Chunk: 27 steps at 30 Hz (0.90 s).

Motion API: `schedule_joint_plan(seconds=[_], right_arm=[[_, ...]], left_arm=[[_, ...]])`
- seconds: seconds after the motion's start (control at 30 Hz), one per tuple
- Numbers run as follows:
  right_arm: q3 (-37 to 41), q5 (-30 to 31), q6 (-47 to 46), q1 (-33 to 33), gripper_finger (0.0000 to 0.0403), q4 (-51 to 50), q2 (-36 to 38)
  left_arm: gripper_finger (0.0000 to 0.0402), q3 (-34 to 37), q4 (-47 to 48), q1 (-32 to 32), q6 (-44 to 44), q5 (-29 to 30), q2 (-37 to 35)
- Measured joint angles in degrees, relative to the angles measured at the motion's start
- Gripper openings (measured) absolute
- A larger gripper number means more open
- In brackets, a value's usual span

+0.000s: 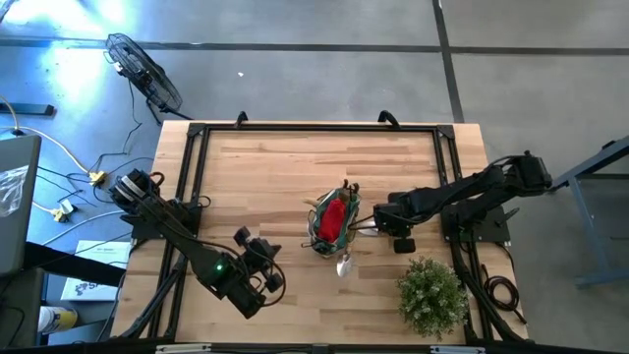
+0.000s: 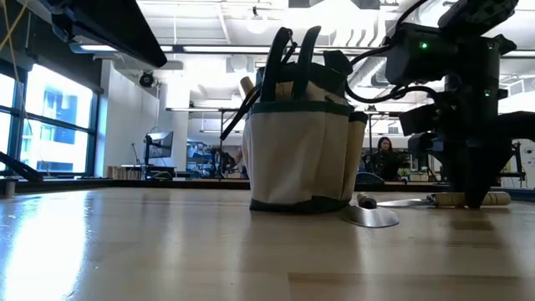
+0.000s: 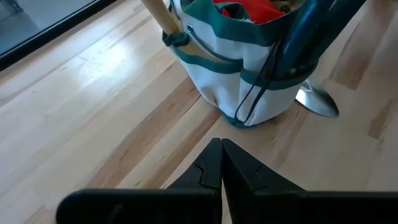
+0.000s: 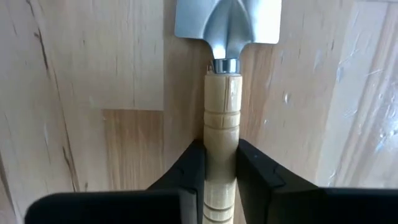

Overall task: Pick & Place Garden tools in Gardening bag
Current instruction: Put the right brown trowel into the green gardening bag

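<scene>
Pale wooden-plank bench [image 1: 295,167]. Bushy green potted plant [image 1: 430,293] at its near right corner. Round cream-and-green fabric gardening bag [image 2: 301,150] mid-bench, something red, probably a glove [image 1: 333,218], inside. Left gripper [image 3: 221,163] closed, empty, short of the bag. Right gripper [image 4: 220,163] clamped on the silver trowel with pale wooden handle [image 4: 222,124], lying flat just beside the bag.

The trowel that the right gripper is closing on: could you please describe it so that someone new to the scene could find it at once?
Start at the gardening bag in the middle of the table. Just to its right, the trowel lies flat on the wood, its pale wooden handle between the fingers of the right gripper. Unlike the other trowel, which lies untouched in front of the bag, this one is in a gripper.
</scene>
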State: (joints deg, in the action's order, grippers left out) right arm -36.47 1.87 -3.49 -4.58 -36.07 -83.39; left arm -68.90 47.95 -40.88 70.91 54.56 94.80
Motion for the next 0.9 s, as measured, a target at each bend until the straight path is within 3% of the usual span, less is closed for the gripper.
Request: schedule_joint_plan(seconds=[0.2, 0.6, 0.9], right_arm=[[0.09, 2.77, -2.98, -1.31, 0.0050, -1.76, 6.80], [-0.34, 1.29, -7.39, -3.26, 0.0050, -3.26, 22.78], [-1.40, 1.17, -7.58, -7.07, 0.0050, -1.17, 28.86]], left_arm=[[0.0000, 0.00, -0.36, 0.00, -0.13, -0.02, 0.00], [0.0000, 0.00, -0.38, 0.00, -0.13, 0.18, -0.02], [0.0000, 0.00, -0.75, 0.00, -0.13, 0.90, -0.02]])
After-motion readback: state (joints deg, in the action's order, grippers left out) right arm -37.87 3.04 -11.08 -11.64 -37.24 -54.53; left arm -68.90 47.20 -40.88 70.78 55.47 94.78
